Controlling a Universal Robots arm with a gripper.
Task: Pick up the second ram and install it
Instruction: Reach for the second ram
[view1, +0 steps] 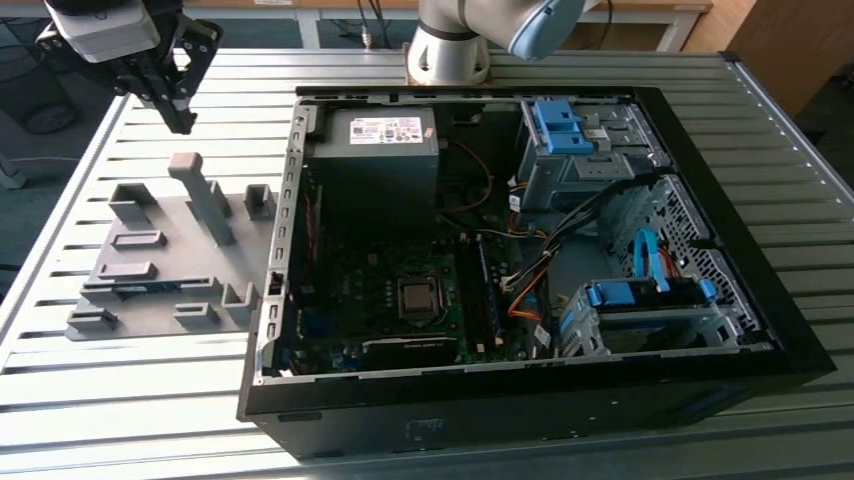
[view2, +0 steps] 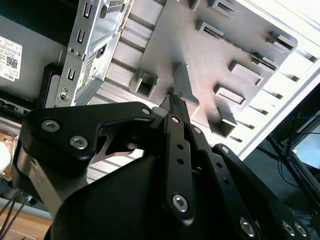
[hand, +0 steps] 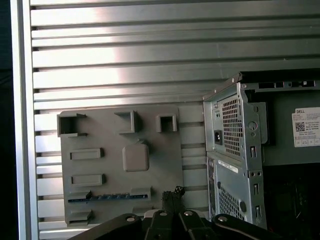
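— How is the table (view1: 134, 400) laid out in the exterior view?
— A computer case (view1: 534, 420) is laid open at the centre. A fixture plate (view1: 180, 265) is placed just beside it at nine o'clock.
— And the memory stick (view1: 144, 287)?
— It is seated in a slot on the plate, toward seven o'clock. The gripper (view1: 179, 118) is hung above the table at eleven o'clock of the plate.
— Inside the case?
— The power supply (view1: 380, 150) is found at eleven o'clock, the motherboard (view1: 387, 300) at eight.
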